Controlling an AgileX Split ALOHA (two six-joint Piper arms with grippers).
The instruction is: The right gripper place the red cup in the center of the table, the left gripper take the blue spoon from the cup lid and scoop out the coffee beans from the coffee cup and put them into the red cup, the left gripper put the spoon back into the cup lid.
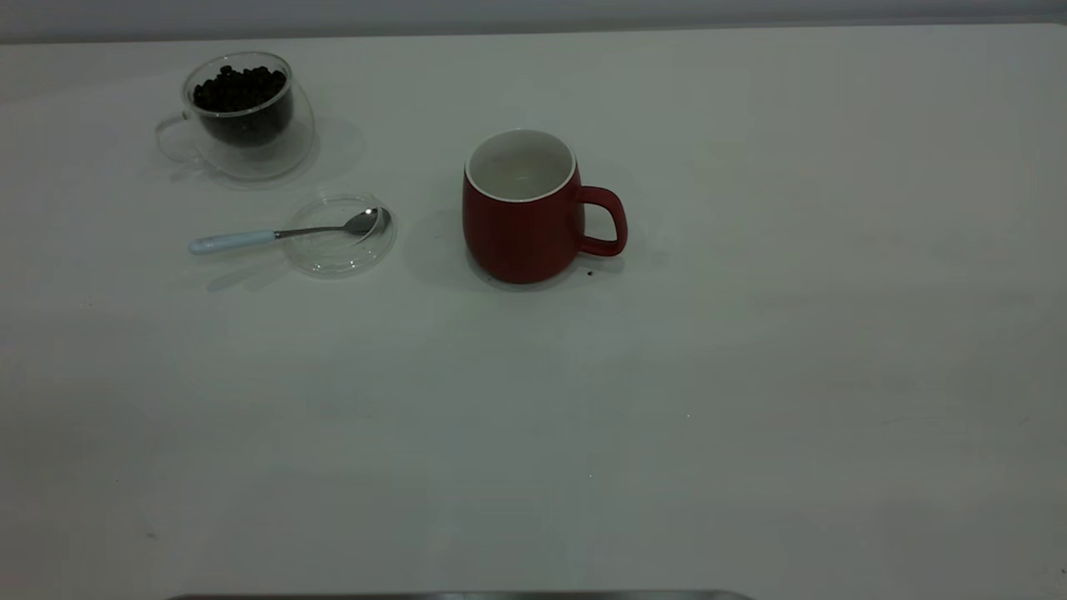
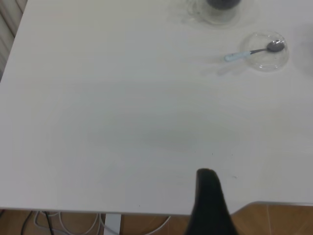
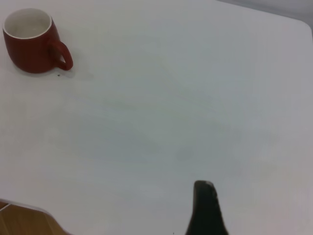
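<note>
Spoon waits on the lid, both arms back at the near edge

Your blue spoon [image 1: 275, 234] lies bowl-in on the cup lid [image 1: 340, 234], handle pointing away from the red cup [image 1: 521, 208], near mid-table. The left gripper [image 2: 209, 196] is nearer, well apart; only one finger shows on each gripper, so you cannot tell either's opening

White cables [image 2: 58, 223] lie on a brown wooden floor [image 2: 274, 220] seen past the near edge in the left wrist view, at about 7 o'clock, beside a white leg [image 2: 112, 224]. A strip of grey wall [image 1: 533, 12] runs along 12 o'clock in the exterior view
</note>
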